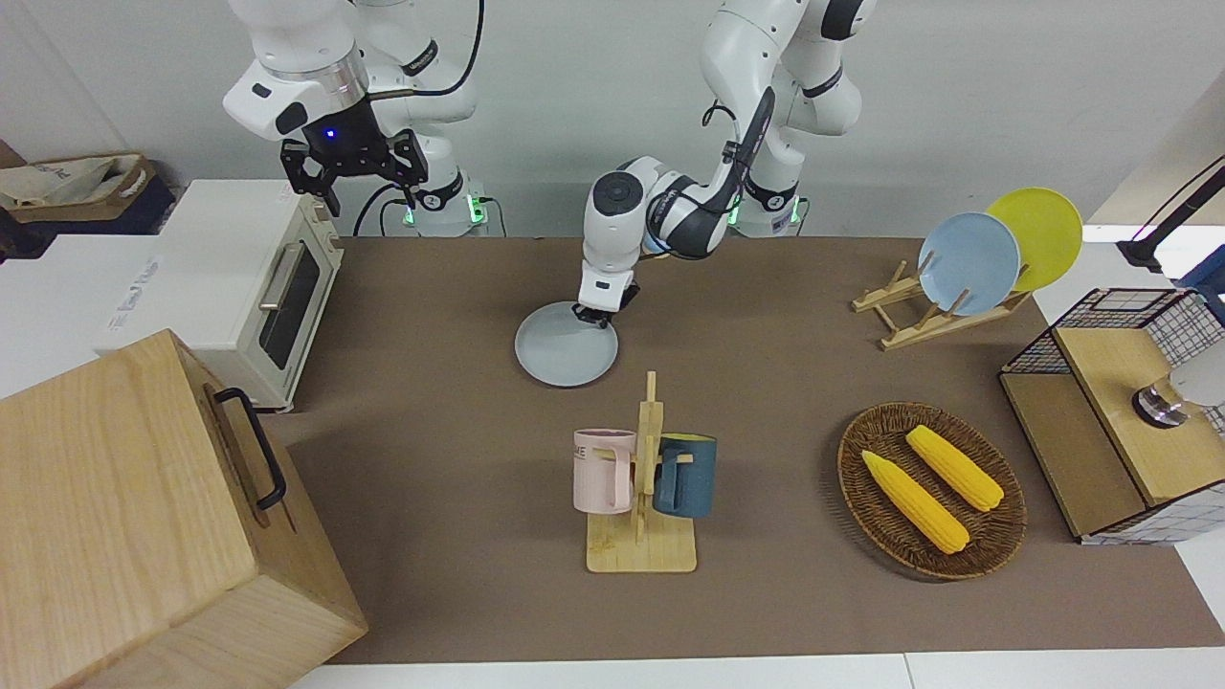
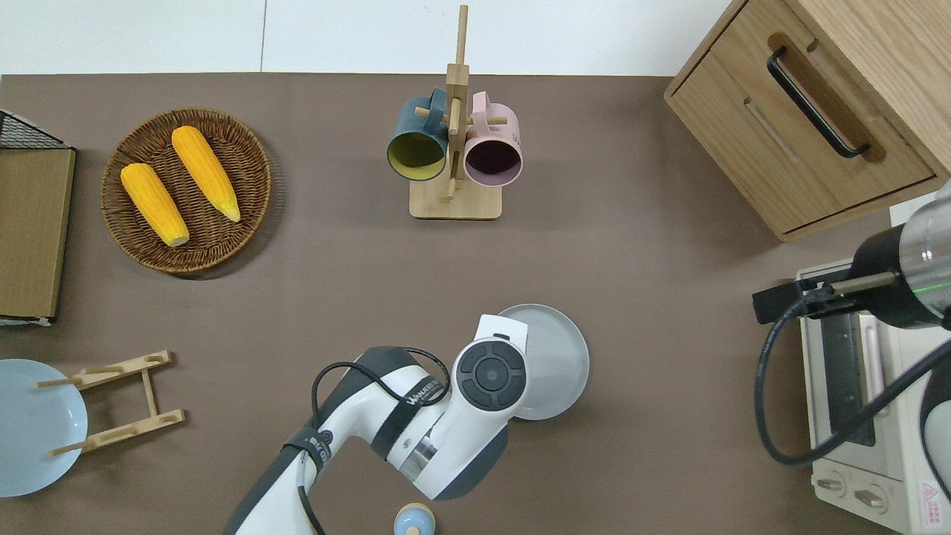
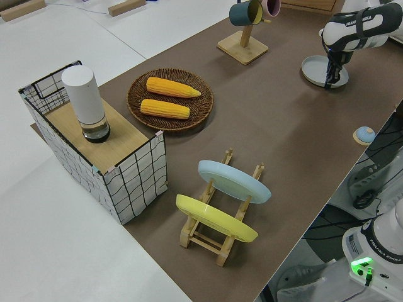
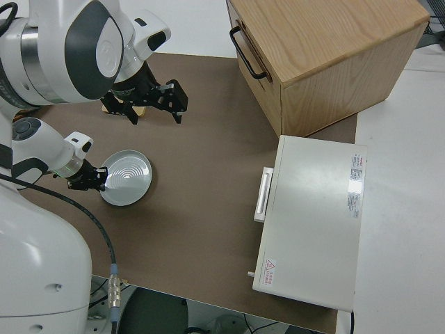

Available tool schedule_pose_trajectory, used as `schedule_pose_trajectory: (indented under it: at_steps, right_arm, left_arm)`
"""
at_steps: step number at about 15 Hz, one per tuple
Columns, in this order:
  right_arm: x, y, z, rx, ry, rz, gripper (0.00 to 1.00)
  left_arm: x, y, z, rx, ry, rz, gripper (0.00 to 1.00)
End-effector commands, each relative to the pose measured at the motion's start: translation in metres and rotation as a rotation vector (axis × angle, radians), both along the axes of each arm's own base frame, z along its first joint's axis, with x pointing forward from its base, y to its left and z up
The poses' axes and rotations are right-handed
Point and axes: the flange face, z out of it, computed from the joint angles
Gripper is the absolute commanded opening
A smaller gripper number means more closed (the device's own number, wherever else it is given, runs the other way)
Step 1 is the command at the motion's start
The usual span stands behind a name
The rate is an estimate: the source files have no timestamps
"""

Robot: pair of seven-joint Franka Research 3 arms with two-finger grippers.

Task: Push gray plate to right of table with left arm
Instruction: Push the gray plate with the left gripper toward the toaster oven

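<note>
The gray plate (image 1: 563, 359) (image 2: 557, 360) (image 4: 128, 177) lies flat on the brown table (image 1: 440, 459), near its middle and nearer to the robots than the mug rack. My left gripper (image 1: 595, 319) (image 4: 92, 179) (image 3: 328, 83) is shut and down at the plate's rim, on the edge nearer to the robots and toward the left arm's end. In the overhead view the left wrist hides the gripper and part of the plate. The right arm is parked with its gripper (image 1: 373, 201) (image 4: 154, 118) open and empty.
A wooden mug rack (image 2: 453, 200) holds a teal and a pink mug. A wicker basket (image 2: 141, 253) holds two corn cobs. A dish rack (image 1: 943, 316) holds a sky-blue and a yellow plate. A toaster oven (image 1: 258, 287) and a wooden cabinet (image 1: 144, 507) stand at the right arm's end. A small bell (image 2: 414, 519) sits near the robots.
</note>
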Motion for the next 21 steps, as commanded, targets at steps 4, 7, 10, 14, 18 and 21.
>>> schedule_pose_trajectory:
  at_steps: [4, 7, 10, 14, 18, 21]
  right_arm:
    - [-0.003, -0.001, 0.004, 0.004, 0.005, -0.015, 0.983]
    - [-0.003, -0.002, 0.004, 0.004, 0.005, -0.017, 0.983]
    - [-0.003, -0.001, 0.004, 0.004, 0.005, -0.015, 0.983]
    - [-0.003, -0.001, 0.004, 0.002, 0.004, -0.015, 0.983]
    - [-0.003, -0.002, 0.004, 0.004, 0.005, -0.017, 0.983]
    - [-0.003, -0.001, 0.004, 0.004, 0.005, -0.015, 0.983]
  left_arm:
    - [-0.009, -0.032, 0.0, -0.007, 0.028, 0.049, 0.0]
    - [-0.009, -0.032, 0.001, -0.005, 0.028, 0.044, 0.1]
    - [-0.007, -0.028, 0.004, 0.008, 0.028, 0.02, 0.88]
    - [0.003, -0.028, 0.026, 0.034, 0.063, -0.023, 1.0]
    - [0.013, -0.024, 0.055, 0.058, 0.091, -0.062, 1.0]
    - [0.025, -0.014, 0.114, 0.08, 0.127, -0.198, 1.0]
